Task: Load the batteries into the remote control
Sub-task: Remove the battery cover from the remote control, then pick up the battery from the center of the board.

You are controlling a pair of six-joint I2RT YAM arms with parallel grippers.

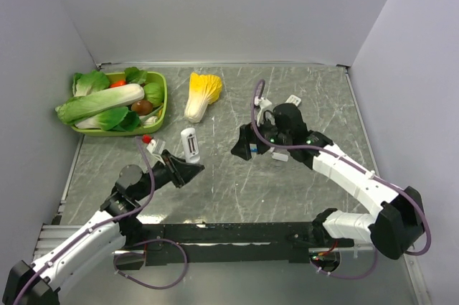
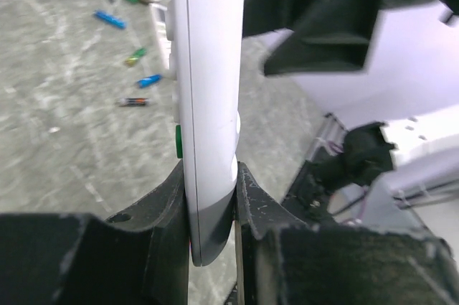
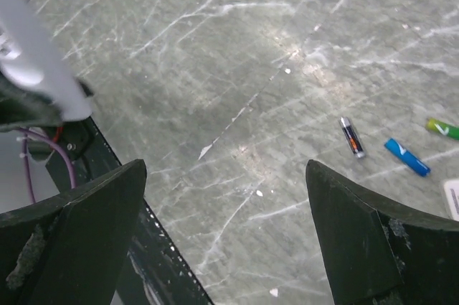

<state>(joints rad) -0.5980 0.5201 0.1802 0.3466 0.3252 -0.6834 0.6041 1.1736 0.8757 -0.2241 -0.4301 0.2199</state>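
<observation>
White remote clamped upright in the left arm, batteries loose on the table.

The left gripper (image 2: 211, 201) is clenched on the lower end of the remote (image 2: 208, 90). In the left wrist view the remote is a long, slim white bar seen edge-on, with a small green button on its side and a greyish bottom tip. From above it stands nearly upright over the table (image 3: 215, 47), left of centre, and shows a dark slot on its face. The batteries (image 2: 149, 80) lie scattered on the grey marbled surface, apart from the remote: tiny thin cylinders in blue, green and dark reddish. The right gripper (image 3: 224, 176) hangs above the table near them, jaws spread wide with nothing between.
</observation>
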